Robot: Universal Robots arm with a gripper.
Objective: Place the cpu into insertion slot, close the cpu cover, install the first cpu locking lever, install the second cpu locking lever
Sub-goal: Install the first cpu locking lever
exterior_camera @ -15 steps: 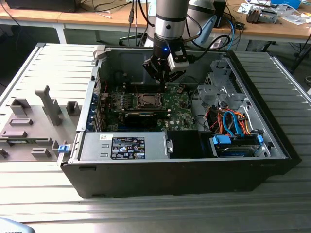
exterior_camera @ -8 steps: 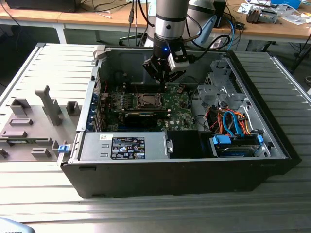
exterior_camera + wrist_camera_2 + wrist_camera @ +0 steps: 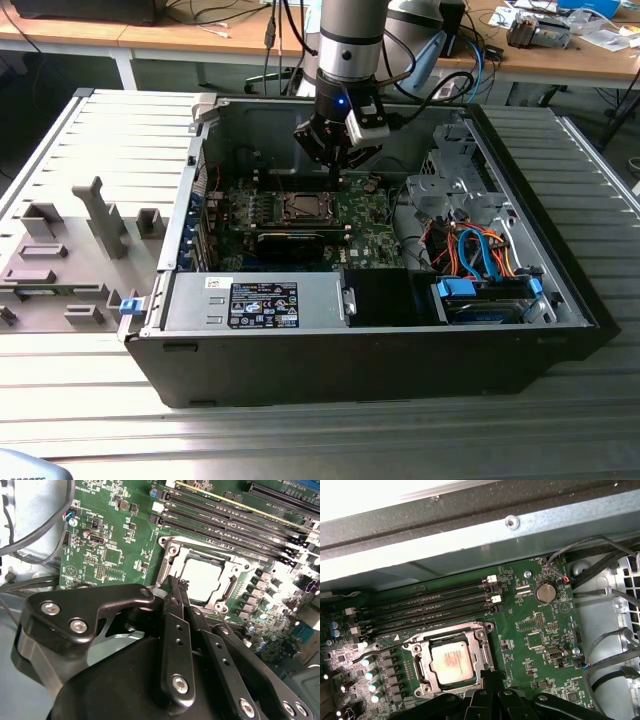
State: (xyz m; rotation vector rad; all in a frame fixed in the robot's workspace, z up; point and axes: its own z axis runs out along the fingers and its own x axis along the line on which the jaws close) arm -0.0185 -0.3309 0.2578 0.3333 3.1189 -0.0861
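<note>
The cpu [image 3: 451, 662] [image 3: 202, 580] lies flat in the insertion slot [image 3: 300, 207] on the green motherboard, its pale metal top facing up. The cpu cover [image 3: 481, 647] [image 3: 171, 555] lies down around it as a silver frame. My gripper [image 3: 176, 584] [image 3: 490, 672] [image 3: 338, 180] hangs just above the slot's edge on the side toward the cables. Its fingers [image 3: 172, 630] are pressed together and I see nothing between them. A thin metal lever [image 3: 380, 650] runs along the slot's side next to the memory slots.
The open computer case [image 3: 560, 300] stands on a metal table, with its back wall close behind the gripper. Long black memory slots [image 3: 430, 605] run beside the slot. Cables [image 3: 470, 250] and a drive cage sit at the exterior view's right, and a power supply [image 3: 260, 300] at the front.
</note>
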